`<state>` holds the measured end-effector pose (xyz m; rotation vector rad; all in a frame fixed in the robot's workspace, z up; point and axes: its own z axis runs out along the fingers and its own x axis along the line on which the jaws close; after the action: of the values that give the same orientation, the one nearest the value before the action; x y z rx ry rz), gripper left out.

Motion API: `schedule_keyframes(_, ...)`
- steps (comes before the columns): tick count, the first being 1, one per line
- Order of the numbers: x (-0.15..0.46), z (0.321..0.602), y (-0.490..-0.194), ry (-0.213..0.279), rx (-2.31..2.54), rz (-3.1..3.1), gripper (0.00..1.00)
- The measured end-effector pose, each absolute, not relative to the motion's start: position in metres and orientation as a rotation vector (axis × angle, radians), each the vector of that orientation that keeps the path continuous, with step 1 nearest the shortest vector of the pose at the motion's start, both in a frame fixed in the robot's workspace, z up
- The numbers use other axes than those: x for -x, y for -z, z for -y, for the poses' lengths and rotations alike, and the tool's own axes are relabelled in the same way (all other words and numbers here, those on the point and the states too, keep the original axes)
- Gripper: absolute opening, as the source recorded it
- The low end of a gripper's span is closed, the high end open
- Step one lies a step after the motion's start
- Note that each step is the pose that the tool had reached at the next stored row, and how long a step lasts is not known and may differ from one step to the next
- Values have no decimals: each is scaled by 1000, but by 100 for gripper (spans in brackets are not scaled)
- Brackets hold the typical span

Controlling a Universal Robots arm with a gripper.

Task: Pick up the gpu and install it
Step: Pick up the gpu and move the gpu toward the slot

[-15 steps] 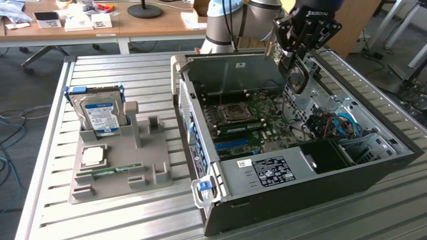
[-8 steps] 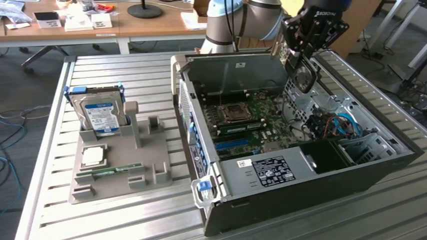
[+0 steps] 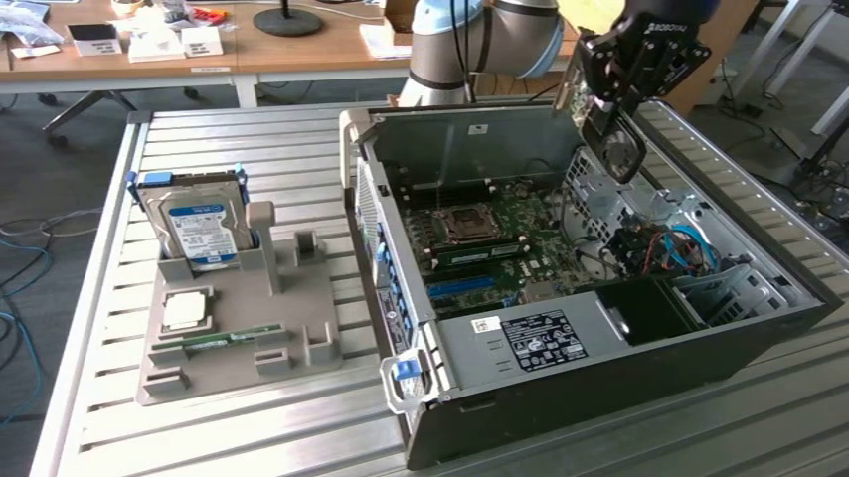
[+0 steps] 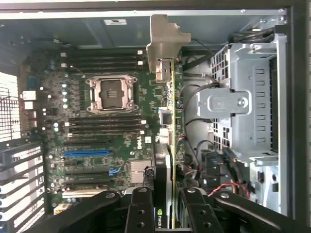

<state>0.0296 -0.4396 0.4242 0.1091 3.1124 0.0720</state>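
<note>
The gpu hangs above the open computer case, round black fan facing the exterior camera. My gripper is shut on its upper edge. In the wrist view the gpu appears edge-on between my black fingers, and its silver bracket points away from the camera. My gripper holds the card over the green motherboard, off to the side of the blue slot and close to the drive cage. The card is above the board and touches no slot.
A grey holder tray lies on the slatted table at the exterior view's left. It carries an upright silver hard drive, a processor chip and a green memory stick. Cables crowd the case beside the motherboard.
</note>
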Motion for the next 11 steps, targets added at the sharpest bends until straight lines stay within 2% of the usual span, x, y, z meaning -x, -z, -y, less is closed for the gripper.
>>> schedule_keyframes(11, -51, 440, -424, -72, -109, -3112, 27)
